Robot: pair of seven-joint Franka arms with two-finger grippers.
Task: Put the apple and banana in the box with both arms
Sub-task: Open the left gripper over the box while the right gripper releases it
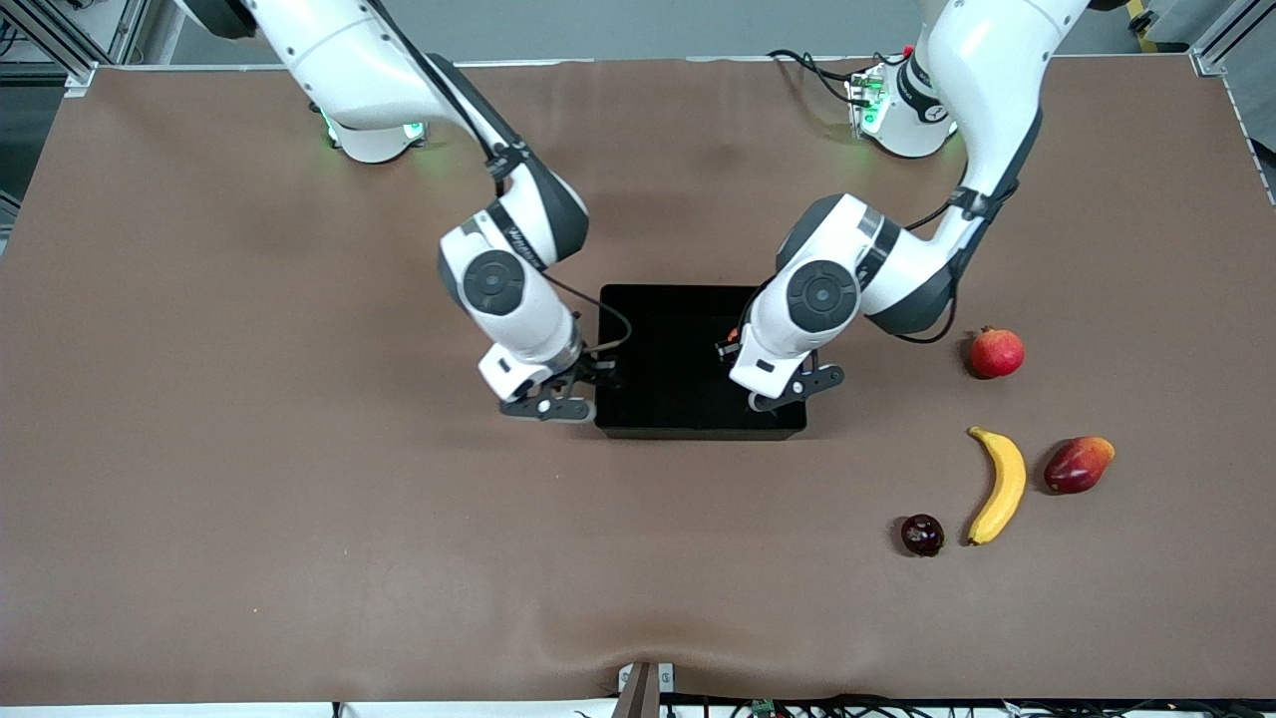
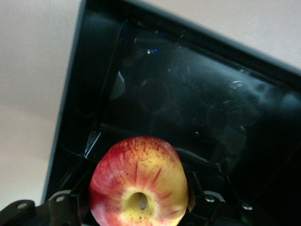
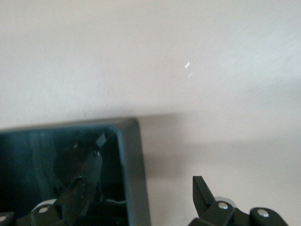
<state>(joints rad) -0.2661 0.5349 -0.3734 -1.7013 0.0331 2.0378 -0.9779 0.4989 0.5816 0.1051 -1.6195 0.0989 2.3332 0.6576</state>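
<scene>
The apple (image 2: 139,183), red with yellow patches, is held in my left gripper (image 1: 793,389), which is shut on it high above the box's floor, at the box's end toward the left arm. The box (image 1: 678,339) is a glossy black tray in the middle of the table. My right gripper (image 1: 553,404) stands open astride the box's wall (image 3: 134,165) at the right arm's end, one finger inside and one outside. The banana (image 1: 1000,486) lies on the table toward the left arm's end, nearer the front camera than the box.
A red crowned fruit (image 1: 997,352) lies farther from the camera than the banana. A red-and-yellow fruit (image 1: 1079,464) sits beside the banana. A dark purple fruit (image 1: 922,535) lies near its lower tip. The brown table (image 1: 299,499) spreads toward the right arm's end.
</scene>
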